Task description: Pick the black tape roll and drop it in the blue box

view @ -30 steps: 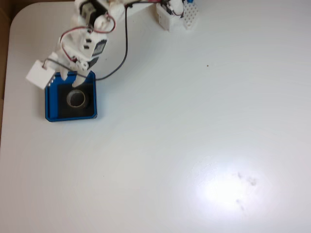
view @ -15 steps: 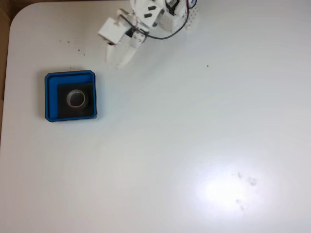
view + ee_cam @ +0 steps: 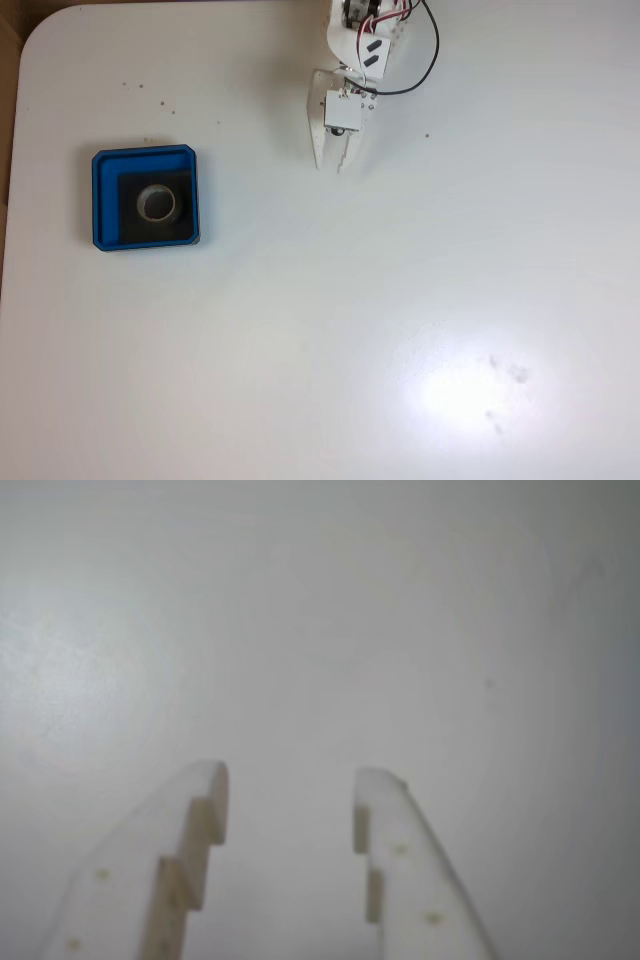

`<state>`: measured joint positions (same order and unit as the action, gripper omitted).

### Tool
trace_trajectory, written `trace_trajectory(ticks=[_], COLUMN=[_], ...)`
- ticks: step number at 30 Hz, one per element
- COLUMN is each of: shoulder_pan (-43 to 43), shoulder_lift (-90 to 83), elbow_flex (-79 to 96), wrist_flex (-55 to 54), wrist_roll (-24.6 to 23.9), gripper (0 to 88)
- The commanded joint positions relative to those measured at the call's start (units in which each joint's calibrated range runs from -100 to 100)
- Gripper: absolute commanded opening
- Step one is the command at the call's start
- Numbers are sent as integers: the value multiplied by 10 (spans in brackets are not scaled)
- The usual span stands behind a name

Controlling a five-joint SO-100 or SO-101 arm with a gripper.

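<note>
The black tape roll (image 3: pixel 156 203) lies flat on the black floor of the blue box (image 3: pixel 105 200) at the table's left in the fixed view. My white gripper (image 3: pixel 332 165) hangs near the top middle of the table, far to the right of the box, pointing down the picture. In the wrist view the gripper (image 3: pixel 290 780) is open with nothing between its two white fingers (image 3: pixel 200 820), and bare white table lies under them.
The white table (image 3: pixel 400 300) spreads wide to the right and below the box. A few dark specks (image 3: pixel 150 90) dot the table above the box. The arm's base with red and black wires (image 3: pixel 375 30) stands at the top edge.
The arm has swung from over the blue box to the right along the top of the table, leaving the tape roll lying in the box.
</note>
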<state>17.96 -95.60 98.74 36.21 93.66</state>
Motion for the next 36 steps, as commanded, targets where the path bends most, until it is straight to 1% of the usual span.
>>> trace_trajectory(ticks=[1, 7, 11, 19, 23, 25, 36], shoulder_pan=[-33, -134, -181, -184, -189, -197, -195], shoulder_lift=[-34, -34, -34, -34, -34, -34, -32], elbow_flex=[13, 13, 13, 13, 13, 13, 12], wrist_flex=[-15, -15, -15, -14, -14, -14, -12], wrist_roll=[1, -2, -2, -2, 2, 0, 1], gripper=[117, 117, 117, 109, 24, 1, 7])
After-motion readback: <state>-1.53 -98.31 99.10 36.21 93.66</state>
